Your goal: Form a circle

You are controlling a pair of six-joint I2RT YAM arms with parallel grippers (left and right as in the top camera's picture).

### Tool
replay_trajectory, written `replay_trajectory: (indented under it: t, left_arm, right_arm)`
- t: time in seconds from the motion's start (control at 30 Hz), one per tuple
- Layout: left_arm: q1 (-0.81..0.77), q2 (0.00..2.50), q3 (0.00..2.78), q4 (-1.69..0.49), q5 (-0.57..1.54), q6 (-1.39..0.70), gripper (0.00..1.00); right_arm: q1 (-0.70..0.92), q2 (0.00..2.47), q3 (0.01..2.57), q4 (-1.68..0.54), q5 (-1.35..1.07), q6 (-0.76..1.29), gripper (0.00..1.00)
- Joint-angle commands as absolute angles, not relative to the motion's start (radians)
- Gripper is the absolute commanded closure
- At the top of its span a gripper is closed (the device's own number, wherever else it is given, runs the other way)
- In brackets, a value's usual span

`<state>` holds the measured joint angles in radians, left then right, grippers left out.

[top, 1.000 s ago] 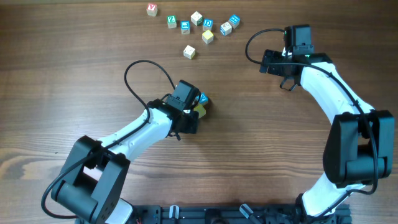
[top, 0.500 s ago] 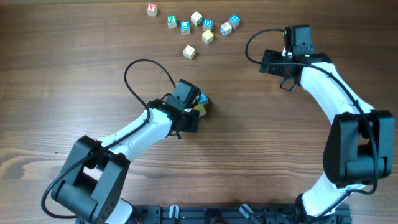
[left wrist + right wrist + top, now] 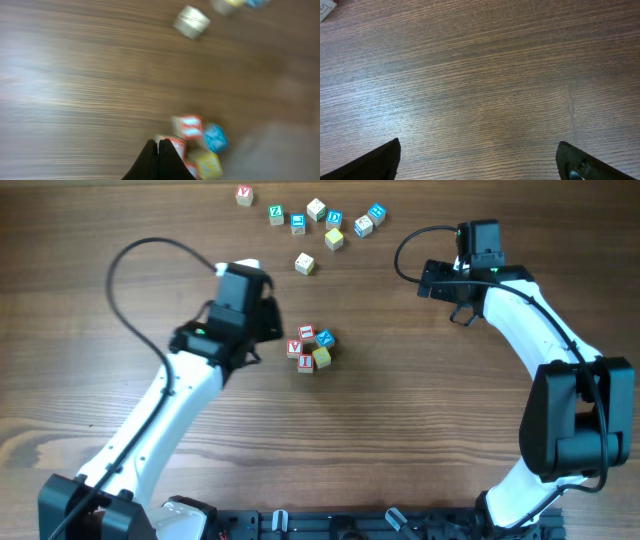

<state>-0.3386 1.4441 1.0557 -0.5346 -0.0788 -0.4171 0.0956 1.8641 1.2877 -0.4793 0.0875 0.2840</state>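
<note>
A brown wooden table (image 3: 90,360) fills the overhead view. The left arm (image 3: 165,405), white with black joints, reaches from the near edge up toward the middle. A black cable (image 3: 125,265) loops high over it. The right arm (image 3: 530,320) bends in from the right side and ends near the far right part of the table, well away from every cube.

The left gripper (image 3: 158,160) has its two black fingers pressed together with nothing between them. From overhead it sits just up and left of the small ring, apart from it. In the blurred left wrist view the closed tips overlap the edge of the nearest red-lettered cube, and contact cannot be judged. The right gripper (image 3: 477,162) has its fingers spread wide over bare wood and holds nothing.

The circle (image 3: 310,348) lies near the middle of the table, just right of the left gripper. It is a tight cluster of five little cubes: three with red letters on the left, top and bottom, one blue-lettered cube (image 3: 325,338) on the upper right, and a plain yellow cube (image 3: 321,357) on the lower right.

A loose scatter of cubes (image 3: 334,219) with green, blue and red letters lies along the far edge. One pale cube (image 3: 304,264) sits alone between that scatter and the ring.
</note>
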Motion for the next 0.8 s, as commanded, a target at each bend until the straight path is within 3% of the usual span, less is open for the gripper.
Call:
replay_trajectory:
  t: [0.0, 0.23, 0.3, 0.33, 0.37, 0.4, 0.43, 0.77]
  left_arm:
    - [-0.232, 1.449, 1.056, -0.542, -0.125, -0.488, 0.96]
    - [-0.116, 1.454, 1.053, -0.59, -0.125, -0.487, 0.96]
    - [-0.101, 1.46, 1.053, -0.602, -0.125, -0.487, 0.91]
    - [-0.096, 1.462, 1.053, -0.613, -0.126, -0.487, 0.8]
    - [-0.093, 1.462, 1.053, -0.628, -0.126, -0.487, 0.49]
    - [-0.093, 1.462, 1.053, -0.646, -0.125, -0.487, 0.1]
    - [-0.094, 1.462, 1.053, -0.66, -0.125, -0.487, 0.0]
    - [-0.093, 1.462, 1.053, -0.663, -0.125, -0.487, 0.0]
  right_arm:
    - [0.097, 1.842, 1.303, -0.48, 0.098, 0.289, 0.0]
    - [0.097, 1.842, 1.303, -0.48, 0.098, 0.289, 0.0]
    - [0.097, 1.842, 1.303, -0.48, 0.098, 0.289, 0.0]
    - [0.097, 1.842, 1.303, -0.48, 0.098, 0.289, 0.0]
    - [0.097, 1.842, 1.303, -0.48, 0.098, 0.289, 0.0]
    - [0.097, 1.842, 1.303, -0.48, 0.098, 0.289, 0.0]
    - [0.097, 1.842, 1.303, -0.48, 0.098, 0.289, 0.0]
    - [0.097, 1.842, 1.303, -0.48, 0.098, 0.289, 0.0]
